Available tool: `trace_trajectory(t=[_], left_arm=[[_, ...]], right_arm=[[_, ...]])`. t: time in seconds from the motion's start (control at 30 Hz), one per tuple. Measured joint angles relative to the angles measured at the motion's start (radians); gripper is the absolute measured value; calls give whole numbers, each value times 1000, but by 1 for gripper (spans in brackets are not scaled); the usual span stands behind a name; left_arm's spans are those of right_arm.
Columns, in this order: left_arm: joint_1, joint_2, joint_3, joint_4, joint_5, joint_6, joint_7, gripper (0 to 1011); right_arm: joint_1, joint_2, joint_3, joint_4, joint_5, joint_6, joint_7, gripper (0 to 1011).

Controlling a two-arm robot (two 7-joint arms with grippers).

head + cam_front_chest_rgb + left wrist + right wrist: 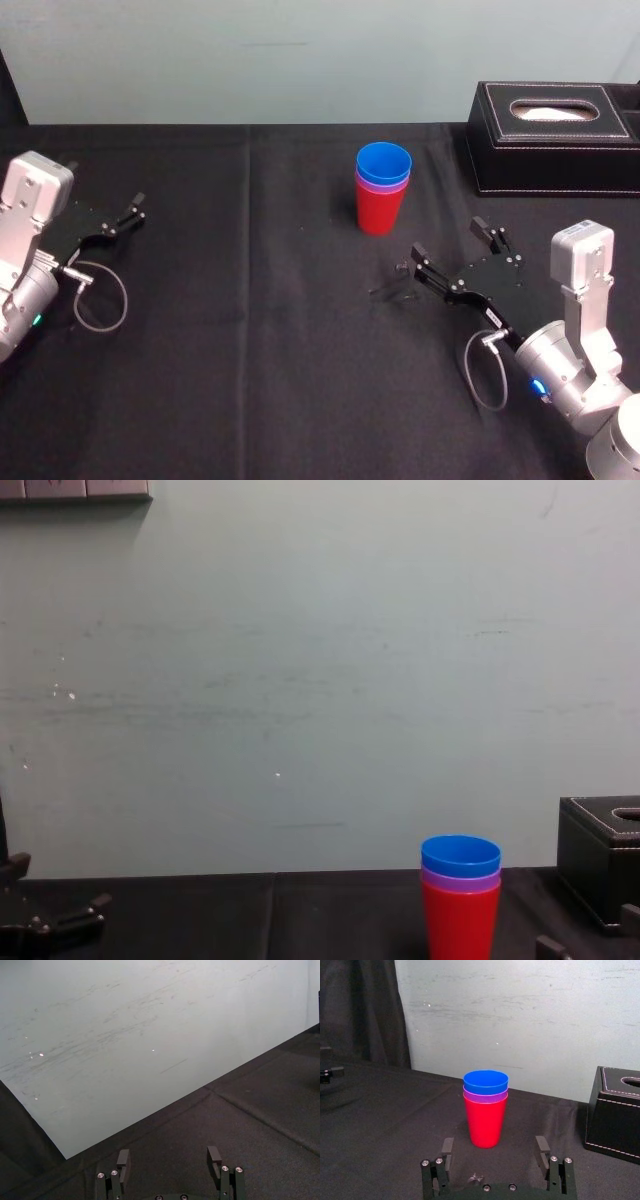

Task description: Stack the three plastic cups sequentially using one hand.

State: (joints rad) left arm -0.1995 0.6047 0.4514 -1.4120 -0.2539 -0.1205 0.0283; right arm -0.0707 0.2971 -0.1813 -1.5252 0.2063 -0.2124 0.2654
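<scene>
The three plastic cups (382, 195) stand nested in one upright stack on the black table (250, 340), toward its far middle: the red cup (381, 212) is at the bottom on the cloth; the purple cup (383, 185) sits inside it with only a thin band at its rim showing; the blue cup (384, 160) is on top, its rim the highest; the right gripper (447, 240) lies near the stack, on the robot's side and a little to the right, apart from it, its fingers spread wide and grasping nothing, pointed toward the cups; the right wrist view looks between those two parted fingers at the stack; the left gripper (122, 214) sits at the table's left edge, well apart from the cups, likewise released and empty; a dark stitched tissue box (553, 135) stands at the far right, near the stack but not touching it.
</scene>
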Motion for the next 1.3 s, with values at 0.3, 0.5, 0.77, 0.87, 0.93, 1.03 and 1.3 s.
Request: trace_trajectory(t=[0.3,0.5,0.77,0.87,0.93,1.03,1.3], left_arm=[[0,0,0,0,0,0,0,1005],[0,0,0,0,0,0,0,1005],[0,0,0,0,0,0,0,1005],[0,0,0,0,0,0,0,1005],[0,0,0,0,0,0,0,1004],[0,0,0,0,0,0,0,1005],[0,0,0,0,0,0,0,1005]], right_arm=[[1,1,-1,-1,1,2,1,1000],[1,1,-1,-2,1,2,1,1000],[1,1,-1,-2,1,3,1,1000],[1,1,-1,-2,1,3,1,1000],[1,1,-1,-2,1,3,1,1000],[1,1,-1,-2,1,3,1,1000],[1,1,-1,-2,1,3,1,1002]])
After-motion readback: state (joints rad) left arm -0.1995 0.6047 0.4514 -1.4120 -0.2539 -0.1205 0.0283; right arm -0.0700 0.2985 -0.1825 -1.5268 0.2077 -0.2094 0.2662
